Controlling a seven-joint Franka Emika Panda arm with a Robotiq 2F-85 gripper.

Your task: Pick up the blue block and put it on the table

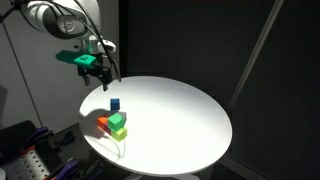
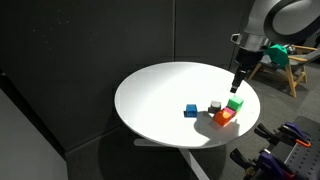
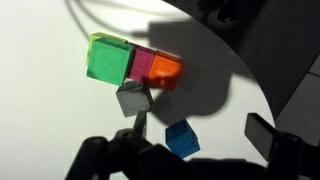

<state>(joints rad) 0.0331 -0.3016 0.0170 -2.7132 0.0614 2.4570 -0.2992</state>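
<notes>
The blue block [image 1: 115, 103] is a small blue cube lying on the round white table [image 1: 185, 115], apart from the other blocks. It also shows in the other exterior view [image 2: 190, 110] and in the wrist view [image 3: 181, 138]. My gripper [image 1: 100, 72] hangs in the air above the table's edge, higher than all the blocks. It shows in an exterior view [image 2: 238, 82] above the block cluster. In the wrist view my gripper [image 3: 195, 150] is open and empty, and the blue block appears between the fingers, far below them.
A bright green cube [image 3: 108, 58], a pink block [image 3: 142, 65] and a red-orange cube [image 3: 166, 70] sit together in a row, with a grey block [image 3: 131, 98] beside them. The table edge runs close to the cluster. Dark panels stand behind the table.
</notes>
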